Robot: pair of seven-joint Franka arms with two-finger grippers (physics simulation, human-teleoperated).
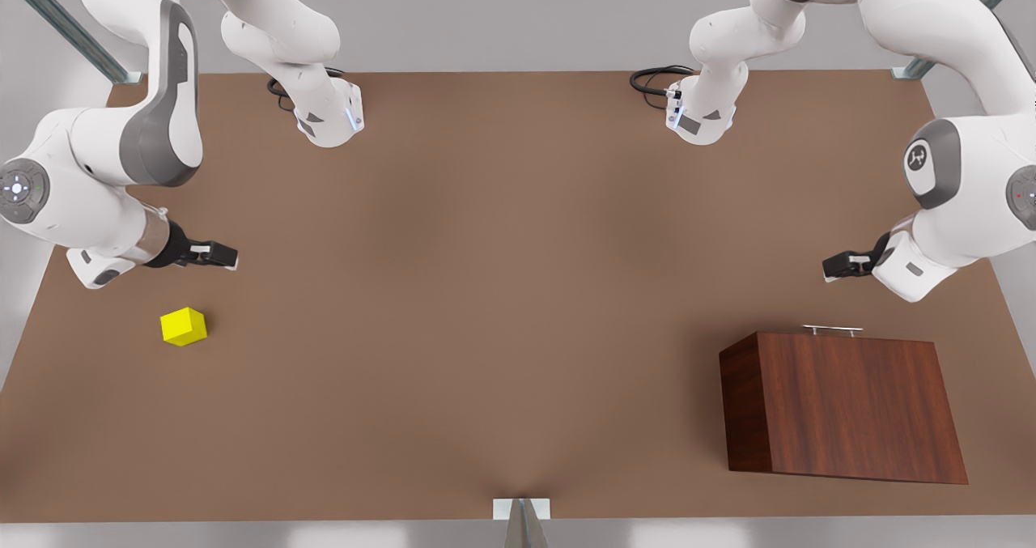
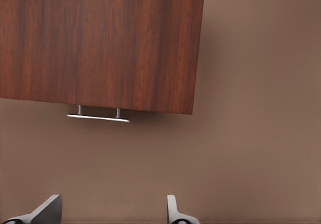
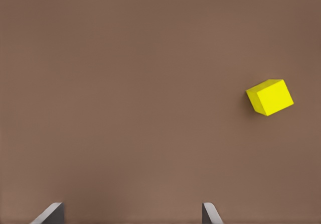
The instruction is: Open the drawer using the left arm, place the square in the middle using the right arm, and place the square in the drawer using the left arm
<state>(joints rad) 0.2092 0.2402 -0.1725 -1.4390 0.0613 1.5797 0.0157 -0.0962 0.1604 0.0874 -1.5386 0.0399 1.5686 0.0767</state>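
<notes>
The drawer is pushed into the wooden cabinet (image 1: 850, 406) at the front view's right, and its silver handle (image 1: 832, 330) faces the arms' side. My left gripper (image 1: 838, 266) hovers open just behind that handle. In the left wrist view the handle (image 2: 98, 117) lies ahead of the left gripper (image 2: 111, 211), under the cabinet (image 2: 100, 43). The yellow square (image 1: 184, 326) rests on the table at the front view's left. My right gripper (image 1: 218, 254) hangs open above and slightly behind it. The square (image 3: 270, 97) sits off to one side of the right gripper (image 3: 131, 213).
The brown tabletop (image 1: 502, 289) stretches bare between square and cabinet. Both arm bases (image 1: 328, 119) (image 1: 700, 115) stand at the far edge with black cables beside them. A small bracket (image 1: 522, 509) sits at the near edge.
</notes>
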